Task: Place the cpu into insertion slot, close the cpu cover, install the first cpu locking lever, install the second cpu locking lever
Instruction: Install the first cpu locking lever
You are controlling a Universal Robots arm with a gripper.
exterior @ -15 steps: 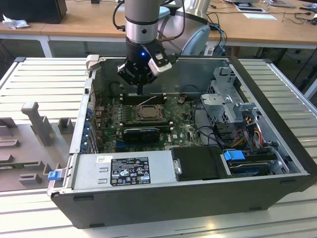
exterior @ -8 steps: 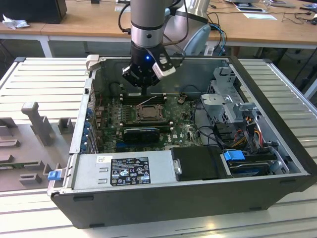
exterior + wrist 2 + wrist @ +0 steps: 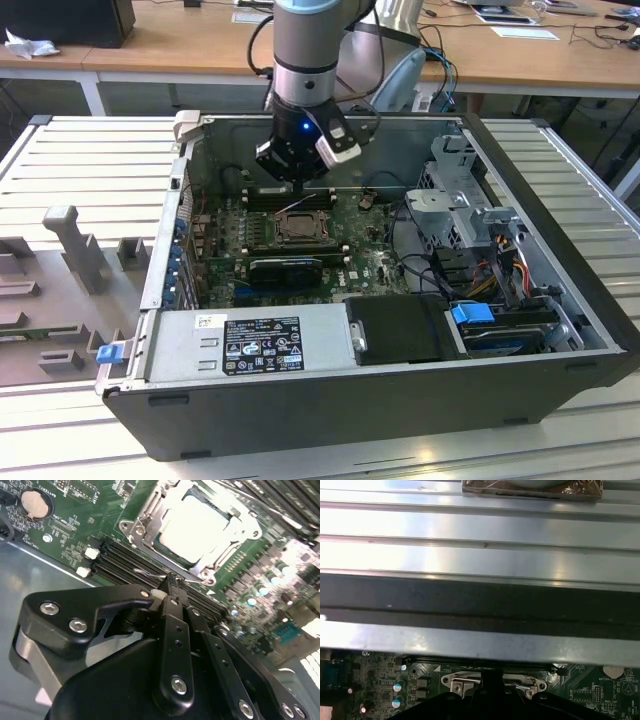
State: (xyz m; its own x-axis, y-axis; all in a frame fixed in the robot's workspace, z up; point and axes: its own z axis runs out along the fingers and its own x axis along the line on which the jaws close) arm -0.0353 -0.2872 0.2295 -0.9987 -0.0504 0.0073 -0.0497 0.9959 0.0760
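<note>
Silvery chip seated, cover down, tool at a lever

Pale metal shows in the second wrist view where the cpu (image 3: 200,522) lies flat in the insertion slot (image 3: 172,555), its face framed by the window of the cpu cover (image 3: 150,515), which lies folded down over it. By that I judge the first two steps done. The chip is square, so it has no long axis to speak of; its face points up out of the board, and its edges run with the socket frame.

Just beyond the socket edge nearest the camera, a thin wire lever (image 3: 150,572) lies along the frame, and the tool (image 3: 170,587) has its fingers drawn close together with the tips right at that wire. Whether they actually pinch it I cannot tell. The levers look not yet latched, so that work seems left.

In the exterior view the socket sits mid-board, and the tool (image 3: 292,178) hangs at its twelve o'clock, inside the open computer case (image 3: 400,390) on the slatted tabletop (image 3: 90,190)
</note>
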